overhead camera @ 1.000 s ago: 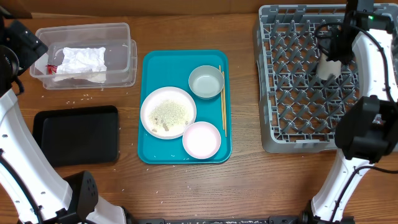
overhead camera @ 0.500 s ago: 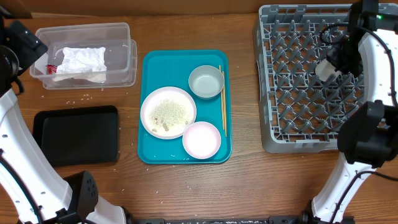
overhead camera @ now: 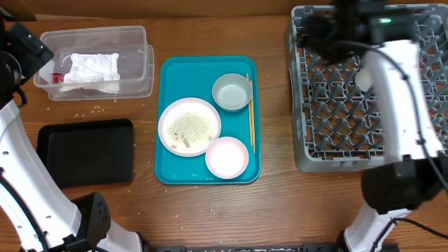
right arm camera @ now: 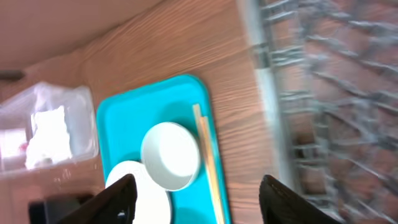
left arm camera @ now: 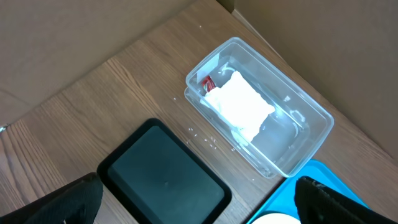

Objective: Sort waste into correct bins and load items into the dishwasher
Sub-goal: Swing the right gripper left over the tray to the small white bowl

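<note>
Left gripper (left arm camera: 199, 208): spread wide and holding nothing, high over the bench's left end.
Clear tub (left arm camera: 283, 78): ahead of that gripper; the napkin (left arm camera: 239, 102) and red wrapper (left arm camera: 208, 81) lie inside.
Black tray (left arm camera: 165, 177): just beneath that gripper, nearer than the tub.
Teal tray (overhead camera: 175, 77): left of my right gripper (right arm camera: 198, 199); it carries the plate (overhead camera: 168, 115) of rice, the grey bowl (overhead camera: 232, 92) and the pinkish bowl (overhead camera: 227, 157).
Chopsticks (overhead camera: 250, 115): along the tray's edge nearest my right gripper, long axis parallel to that edge. I judge the right arm the nearer one.
Right gripper: fingers parted, nothing between them, above the rack (overhead camera: 301, 105) and facing the tray.
Cup (overhead camera: 364, 77): right of that gripper, among the pegs.
Views: only the right wrist shows its empty fingers; only the overhead shows the cup.
</note>
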{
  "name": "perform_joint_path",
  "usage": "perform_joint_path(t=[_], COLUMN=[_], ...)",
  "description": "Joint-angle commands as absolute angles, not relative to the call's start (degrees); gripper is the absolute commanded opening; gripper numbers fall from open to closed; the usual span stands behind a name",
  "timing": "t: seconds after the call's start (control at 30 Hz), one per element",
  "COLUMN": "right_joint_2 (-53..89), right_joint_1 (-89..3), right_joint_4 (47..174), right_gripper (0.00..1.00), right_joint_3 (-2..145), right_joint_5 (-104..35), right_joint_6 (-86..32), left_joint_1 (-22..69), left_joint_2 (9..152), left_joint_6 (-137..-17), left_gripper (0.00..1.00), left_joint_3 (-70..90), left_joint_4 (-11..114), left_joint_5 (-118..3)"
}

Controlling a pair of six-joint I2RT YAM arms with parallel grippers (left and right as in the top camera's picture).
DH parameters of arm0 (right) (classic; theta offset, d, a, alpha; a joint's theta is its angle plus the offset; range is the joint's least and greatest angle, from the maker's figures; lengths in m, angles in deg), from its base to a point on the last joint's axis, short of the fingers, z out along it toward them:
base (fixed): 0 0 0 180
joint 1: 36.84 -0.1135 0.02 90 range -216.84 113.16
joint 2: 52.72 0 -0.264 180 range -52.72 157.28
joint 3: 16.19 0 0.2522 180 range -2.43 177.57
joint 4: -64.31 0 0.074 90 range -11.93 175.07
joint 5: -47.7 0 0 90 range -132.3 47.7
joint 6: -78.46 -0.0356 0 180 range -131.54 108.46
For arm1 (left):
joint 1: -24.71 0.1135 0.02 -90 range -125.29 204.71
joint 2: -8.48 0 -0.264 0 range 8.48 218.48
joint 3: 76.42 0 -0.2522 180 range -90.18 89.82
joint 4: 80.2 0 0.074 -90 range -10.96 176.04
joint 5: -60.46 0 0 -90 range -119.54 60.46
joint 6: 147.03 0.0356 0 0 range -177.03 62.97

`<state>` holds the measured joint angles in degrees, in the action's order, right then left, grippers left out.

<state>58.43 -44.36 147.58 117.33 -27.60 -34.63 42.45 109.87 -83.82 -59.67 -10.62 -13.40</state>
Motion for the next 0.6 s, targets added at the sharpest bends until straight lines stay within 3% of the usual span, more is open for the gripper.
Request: perform_joint_path(t=[0.0,0.3,0.57], right_joint_2=[62.2,71.8,79.1], right_joint_1=[-52.3,-66.1,-73.8], right_joint_4=[145.3,135.0,132.4], right_gripper=[0.66,0.68,0.62], right_joint_3=[117.6,117.6,117.6], right_joint_5=[-33.2,-36.4,-47.1], right_joint_6=[-33.6,-38.5,-41.6], left_joint_1=[42.8,42.8,42.8], left_joint_2=[109.7,109.7,109.7], left_joint_6=[-83.4,-83.4,-83.4], left_gripper=[1.00,1.00,1.00], left_joint_3=[-59.9,-59.9,-59.9], left_joint_4=[-10.6,-10.6,-10.6], left_joint_5=[-12.6,-12.6,-12.6])
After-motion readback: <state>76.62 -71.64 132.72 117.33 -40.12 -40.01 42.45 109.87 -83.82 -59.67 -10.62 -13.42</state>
